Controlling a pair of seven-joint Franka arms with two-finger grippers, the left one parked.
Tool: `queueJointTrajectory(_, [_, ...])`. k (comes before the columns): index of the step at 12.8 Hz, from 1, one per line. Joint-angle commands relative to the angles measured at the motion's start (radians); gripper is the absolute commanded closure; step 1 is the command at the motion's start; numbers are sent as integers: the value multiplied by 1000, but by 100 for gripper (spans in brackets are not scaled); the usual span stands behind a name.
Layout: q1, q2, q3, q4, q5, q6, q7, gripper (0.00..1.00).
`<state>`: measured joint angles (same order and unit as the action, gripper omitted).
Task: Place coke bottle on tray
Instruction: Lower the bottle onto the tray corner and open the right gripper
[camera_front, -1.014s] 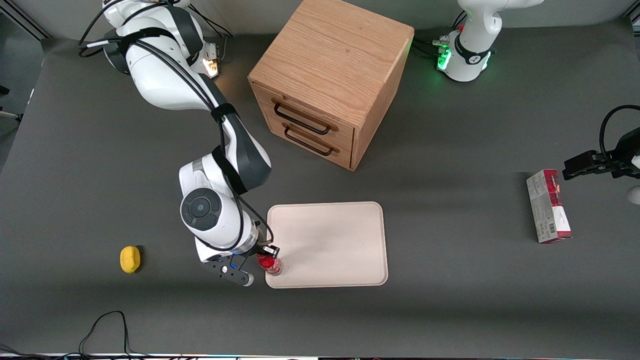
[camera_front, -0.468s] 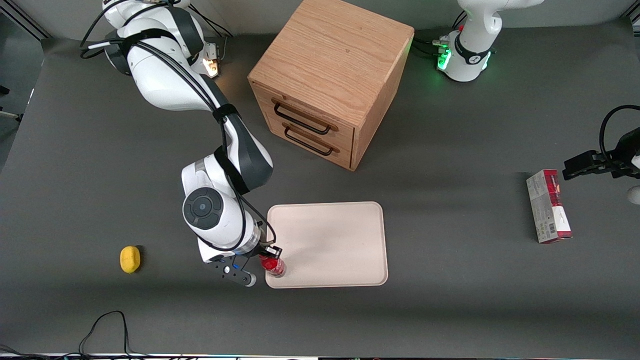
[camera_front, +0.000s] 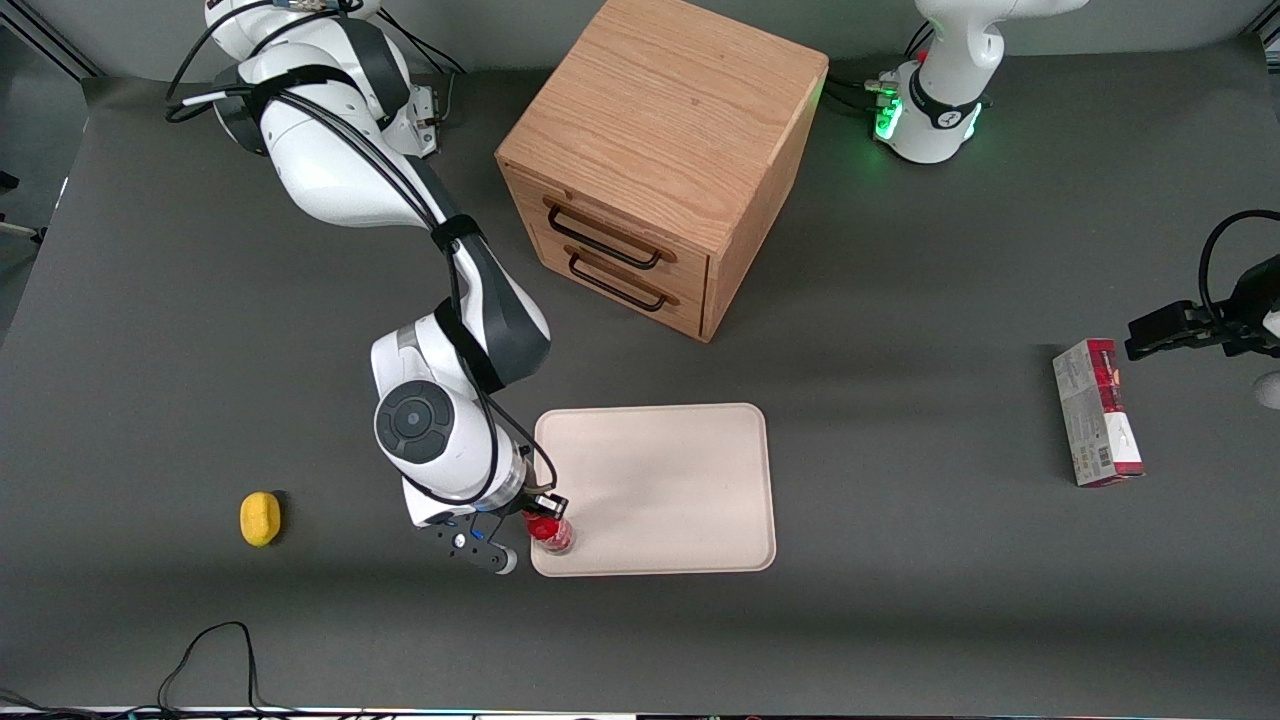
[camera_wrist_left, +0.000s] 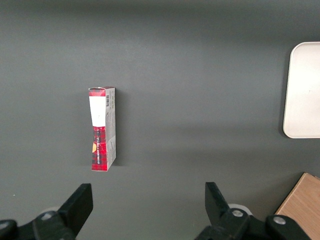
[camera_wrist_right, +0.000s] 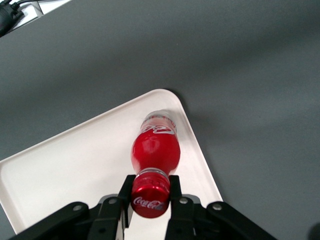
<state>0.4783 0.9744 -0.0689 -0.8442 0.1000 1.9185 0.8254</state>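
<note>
Hand (camera_wrist_right: 150, 197) gripping coke bottle (camera_wrist_right: 155, 150) over tray (camera_wrist_right: 75, 160)

right arm (camera_front: 330, 170): glossy white shells, dark grey joint bands, round grey cap on the wrist housing, black cables strapped along the links. gripper (camera_wrist_right: 151, 199) over the tray corner nearest the front camera: black body, black fingers (camera_wrist_right: 126, 190), silver screws on top

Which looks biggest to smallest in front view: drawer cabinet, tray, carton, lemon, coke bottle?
1. Drawer cabinet
2. Tray
3. Carton
4. Lemon and coke bottle: too close to rank; the gripper, shut on the bottle's neck, hides part of it.
</note>
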Motion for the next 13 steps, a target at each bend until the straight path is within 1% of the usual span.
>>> queueJointTrajectory(1, [-1, 13, 8, 39, 17, -12, 26, 38])
queueJointTrajectory(2, [0, 16, 8, 37, 11, -12, 27, 1])
queueJointTrajectory(9, [0, 17, 8, 39, 12, -18, 46, 0])
queueJointTrajectory(11, [0, 12, 6, 39, 10, -41, 44, 0])
queueJointTrajectory(13, [-3, -6, 1, 39, 9, -116, 32, 0])
